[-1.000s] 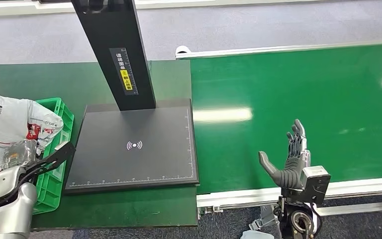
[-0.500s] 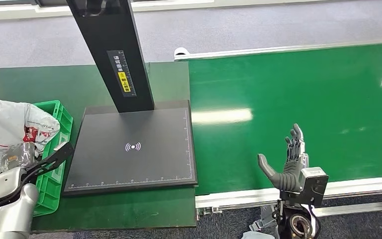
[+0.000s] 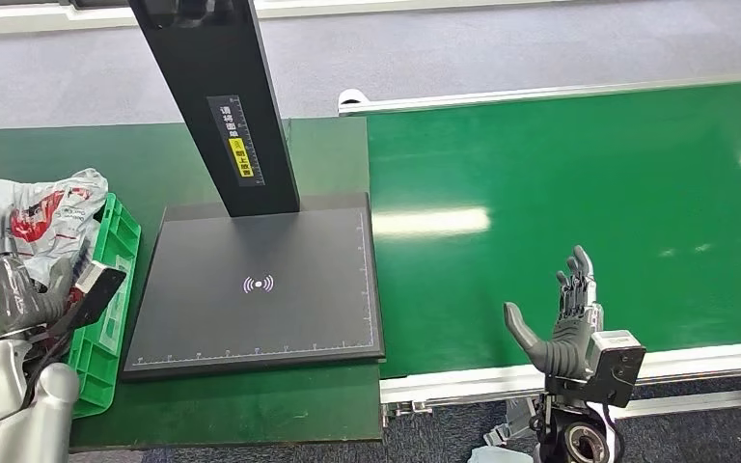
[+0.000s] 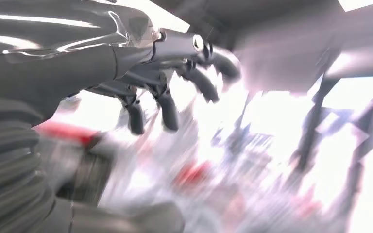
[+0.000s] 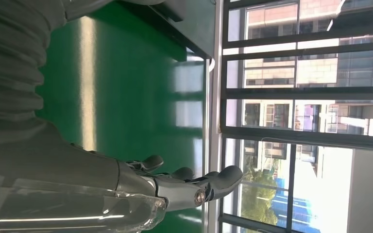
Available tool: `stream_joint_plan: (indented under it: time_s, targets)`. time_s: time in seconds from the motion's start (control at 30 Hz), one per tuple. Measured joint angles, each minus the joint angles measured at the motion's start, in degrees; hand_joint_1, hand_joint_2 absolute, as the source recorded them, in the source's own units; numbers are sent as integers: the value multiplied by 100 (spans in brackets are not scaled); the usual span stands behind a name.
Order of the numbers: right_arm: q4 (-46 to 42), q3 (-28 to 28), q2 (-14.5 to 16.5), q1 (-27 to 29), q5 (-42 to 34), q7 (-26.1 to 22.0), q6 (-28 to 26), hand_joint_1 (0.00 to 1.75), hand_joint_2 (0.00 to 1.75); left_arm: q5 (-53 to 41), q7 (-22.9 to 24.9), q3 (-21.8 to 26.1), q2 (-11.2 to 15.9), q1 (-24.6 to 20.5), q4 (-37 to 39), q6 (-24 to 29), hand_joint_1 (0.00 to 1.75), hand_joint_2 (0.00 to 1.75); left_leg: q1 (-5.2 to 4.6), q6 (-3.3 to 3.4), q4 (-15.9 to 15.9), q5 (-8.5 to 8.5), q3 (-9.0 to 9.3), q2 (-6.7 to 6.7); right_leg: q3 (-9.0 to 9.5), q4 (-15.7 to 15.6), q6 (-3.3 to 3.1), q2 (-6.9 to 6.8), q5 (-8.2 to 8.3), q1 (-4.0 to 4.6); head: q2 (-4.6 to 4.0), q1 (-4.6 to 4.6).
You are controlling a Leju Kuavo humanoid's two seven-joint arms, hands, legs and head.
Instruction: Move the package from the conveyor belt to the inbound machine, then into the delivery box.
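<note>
a grey floor runs across the top of the head view, with the green conveyor belt (image 3: pixel 579 212) filling the right half and a darker green table at the left carrying the inbound machine (image 3: pixel 256 289), its flat black plate under a slanted black post. the belt shows no parcel on it.

the package (image 3: pixel 43 217), a crumpled white and red plastic bag, sits at the left edge of the frame over the green delivery box (image 3: pixel 106 328). a second ago it lay lower and spread across the box's near corner with only the silver forearm showing below it; now the left hand (image 3: pixel 0 289) has risen into view at the lower left, just below the bag. its fingers look extended upward in the head view and bent but apart in the blurred left wrist view (image 4: pixel 175 92), so i cannot tell whether it holds the bag or has let it go. the blur suggests the arm is moving fast.

the right hand (image 3: pixel 564 313) stands at the near edge of the belt, lower right, fingers spread upward and thumb out, holding nothing, much as before.

judging from this, the bag is already at the box, so the last leg of the task is finishing or done.
</note>
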Motion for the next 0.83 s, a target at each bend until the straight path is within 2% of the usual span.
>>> stream_joint_plan:
  time_s: [0.1,0.13,0.2,0.33,0.53,0.67,0.83]
  targets:
    - [20,83,-1,-21,-62,-15,-58,0,175,377,-1763,381,-528,18,-1072,101,0,175,0,0,0,-1,-10,3,-5,-1,0,2,1,0,0,2]
    - [45,122,-3,-39,-86,-30,-72,0,175,597,-2217,551,-699,14,-1465,106,0,175,1,-1,0,-2,-12,9,-9,-1,0,8,2,0,0,2]
    - [141,208,-14,-94,-137,-77,-113,0,175,1037,-2593,808,-970,13,-2274,117,0,175,3,-2,0,-4,-12,20,-17,-2,0,20,4,2,0,-1]
    - [362,379,-51,-214,-223,-163,-192,0,175,1355,-2610,1016,-1262,10,-3506,133,0,175,9,-3,0,-5,-18,1,-17,-2,-1,4,-1,9,0,1]
    - [563,578,-108,-318,-303,-192,-252,0,175,1695,-2612,1254,-1382,-54,-4538,133,0,175,15,-4,0,-4,-18,0,-17,-1,-2,2,-1,16,0,1]
    - [665,691,-139,-379,-369,-207,-292,0,175,2367,-2612,1315,-1449,-89,-4864,130,0,175,13,-3,0,-3,-17,-1,-16,-2,-2,0,-1,14,0,0]
    - [738,767,-176,-434,-429,-224,-342,0,175,3325,-2616,1023,-1567,67,-4781,122,0,175,12,-3,1,-4,-18,-1,-16,-3,-1,0,0,13,0,0]
